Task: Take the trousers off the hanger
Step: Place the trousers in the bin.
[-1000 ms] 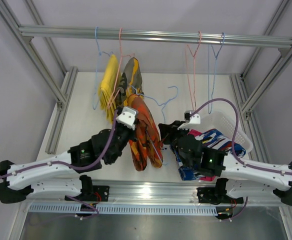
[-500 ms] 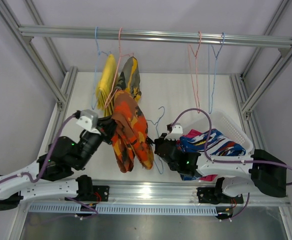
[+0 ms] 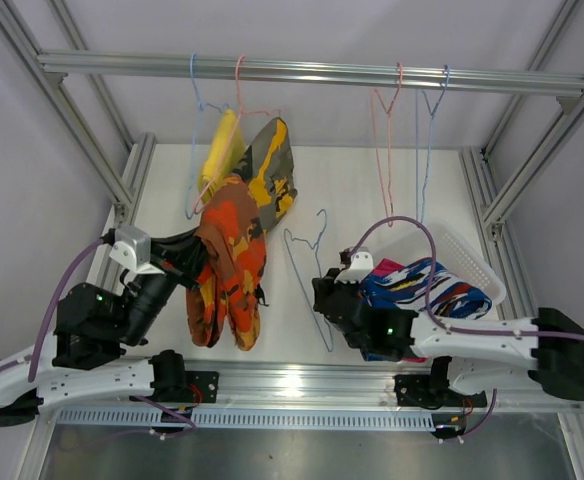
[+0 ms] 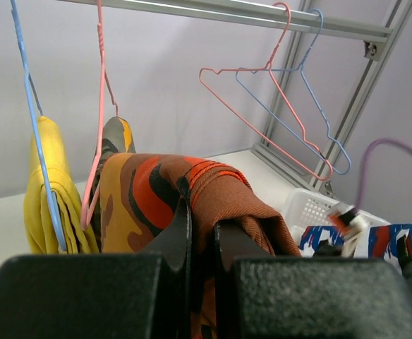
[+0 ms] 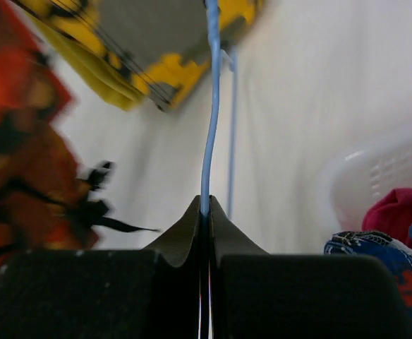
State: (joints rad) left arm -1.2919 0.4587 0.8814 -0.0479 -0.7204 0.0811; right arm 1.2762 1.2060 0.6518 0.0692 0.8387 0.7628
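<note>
- The left fingers point(image 4: 178, 236) are pinched on the orange-red patterned trousers point(image 3: 227, 265), which hang from them over the left side of the counter point(image 3: 357, 190).
- The right fingers point(image 5: 181, 236) clamp the wire of a bare blue hanger point(image 3: 307, 265), apart from those trousers.
- The yellow trousers point(image 3: 217, 150) and camouflage trousers point(image 3: 272, 170) hang from the rail point(image 3: 312, 72).

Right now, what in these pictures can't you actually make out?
- Top view: the fingertips of the left gripper, buried in the orange-red trousers.
- The pink trousers: the right wrist view shows only a corner, and in the top view the blue-and-white trousers mostly cover them.
- Right wrist view: the basket is cut off by the right edge, the blue hanger by the top edge, and the orange-red trousers are blurred.
</note>
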